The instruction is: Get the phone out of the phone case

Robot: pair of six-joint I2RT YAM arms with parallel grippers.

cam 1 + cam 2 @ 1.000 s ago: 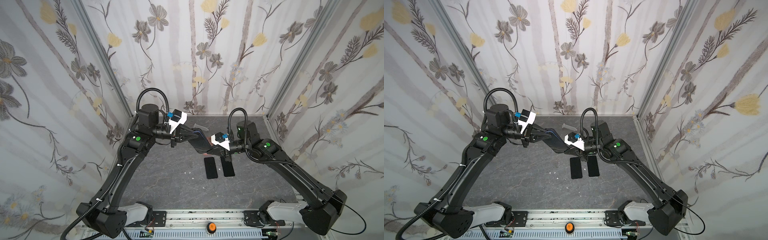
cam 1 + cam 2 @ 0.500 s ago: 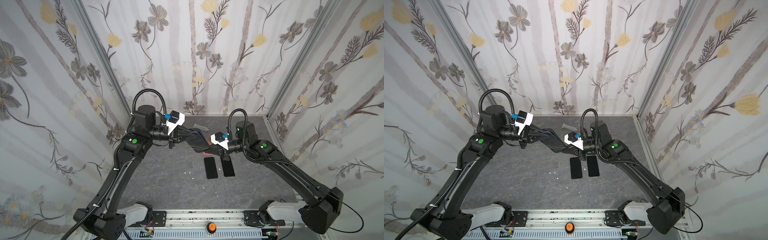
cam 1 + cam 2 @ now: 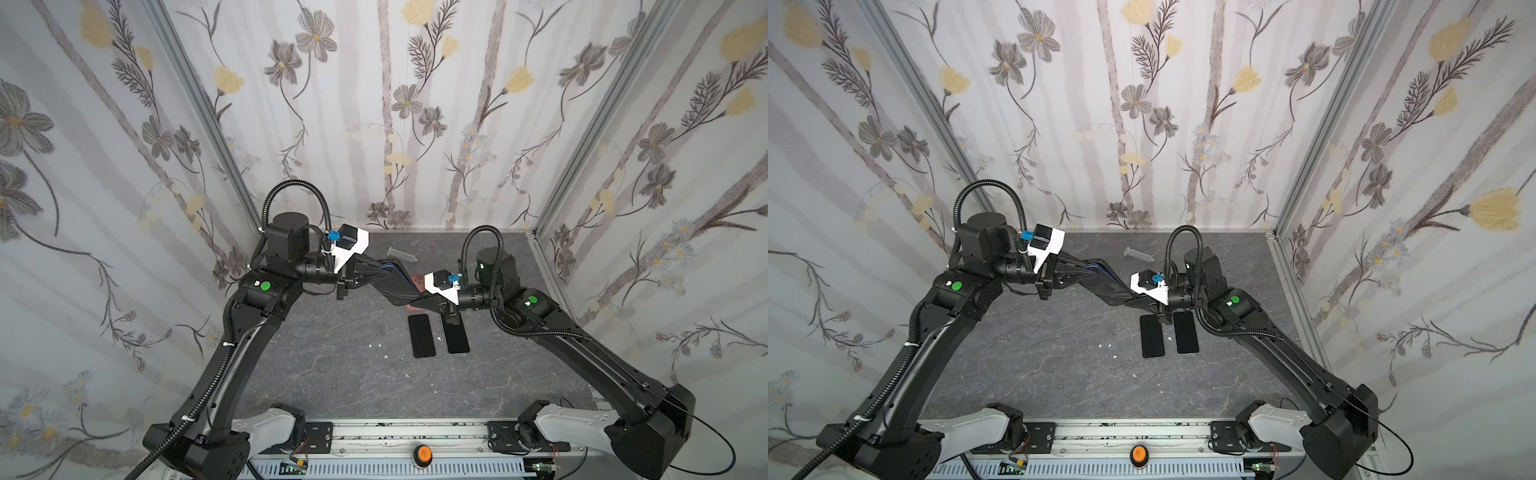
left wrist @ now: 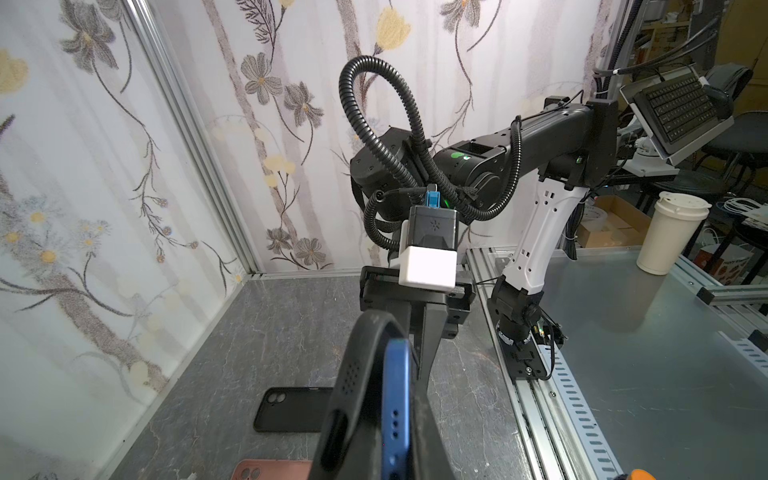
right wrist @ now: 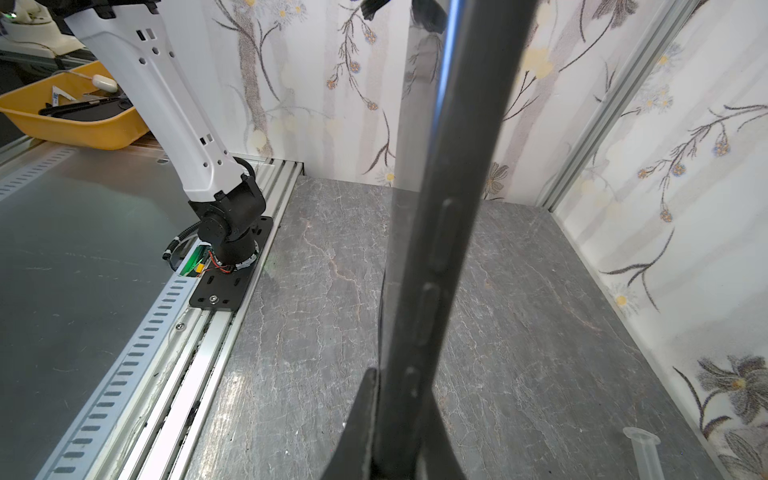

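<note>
Phone (image 4: 395, 399), blue-edged, is held up, seemingly half-peeled from black case (image 4: 356, 374).

walls (image 3: 374, 104): white-grey streaks, grey and yellow flowers on dark stems
tabletop (image 3: 332, 374): dark grey, pale marble veins
phone (image 4: 395, 395): blue edge
phone case (image 4: 357, 374): black
two flat slabs (image 3: 422, 336) (image 3: 456, 338), right of centre: black
spare case (image 4: 270, 469): salmon pink
arms (image 3: 249, 332): black, white base links, green dots
button (image 3: 422, 451), near rail: orange
tray (image 5: 75, 120): yellow
cup (image 4: 673, 232): cream
</note>
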